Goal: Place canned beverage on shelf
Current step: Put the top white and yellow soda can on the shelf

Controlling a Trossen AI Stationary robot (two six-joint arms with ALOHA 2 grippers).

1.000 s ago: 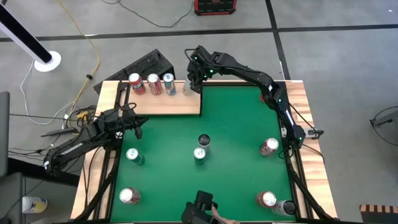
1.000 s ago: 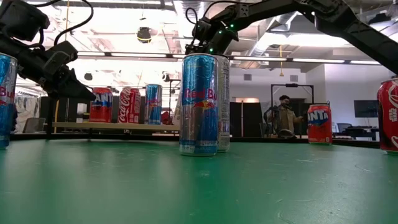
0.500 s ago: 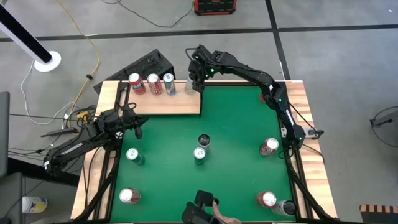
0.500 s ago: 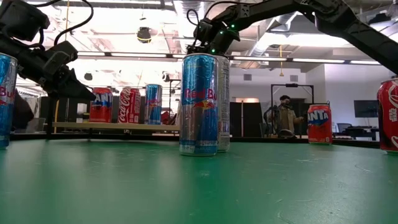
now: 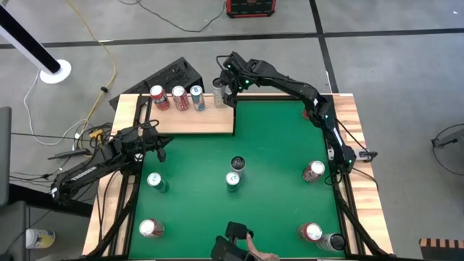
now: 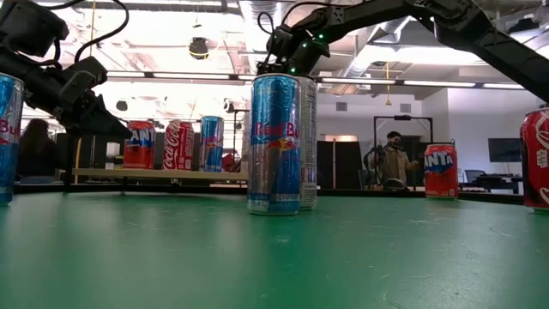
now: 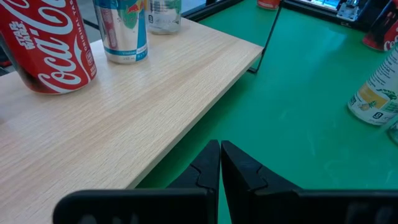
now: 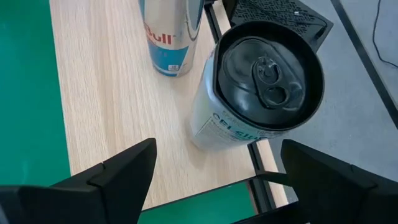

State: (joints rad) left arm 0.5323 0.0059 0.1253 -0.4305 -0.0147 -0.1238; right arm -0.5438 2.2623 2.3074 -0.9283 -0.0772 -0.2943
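Standing nearest in the low view: a tall blue-and-silver Red Bull can [image 6: 274, 143] on the green felt tabletop [image 6: 274, 257], with a second slim can directly behind it. At that view's edges, a red Star Wars Coca-Cola can [image 6: 536, 160] and part of a blue can [image 6: 9, 137]; farther off, an orange Fanta can [image 6: 440, 171] on the felt. High view, near edge to far: two silver-topped red cans, one at each near corner, with a silver can beside the right one; a green-topped can [image 5: 154, 180] at mid-left, a red can [image 5: 313, 171] at mid-right, and two cans close together at centre. Left gripper [image 7: 220, 163]: fingers pressed together, gripping nothing, low over the felt beside the shelf's near edge. Shelf [image 5: 196, 122]: flat pale-wood board with visible grain, at the far left of the table, raised a little above the felt. Contents, in a row along its far edge: Fanta can [image 6: 139, 144], Star Wars Coca-Cola can [image 7: 46, 43], Red Bull can [image 8: 166, 34], then a pale silver Celsius can [image 8: 258, 93] with a dark top and unopened tab, upright at the far right corner, label partly legible. Right gripper [image 8: 217, 171]: spread wide above the Celsius can, fingers clear of it on both sides, can released. Beyond the table, a person [image 6: 393, 163] stands in the room.
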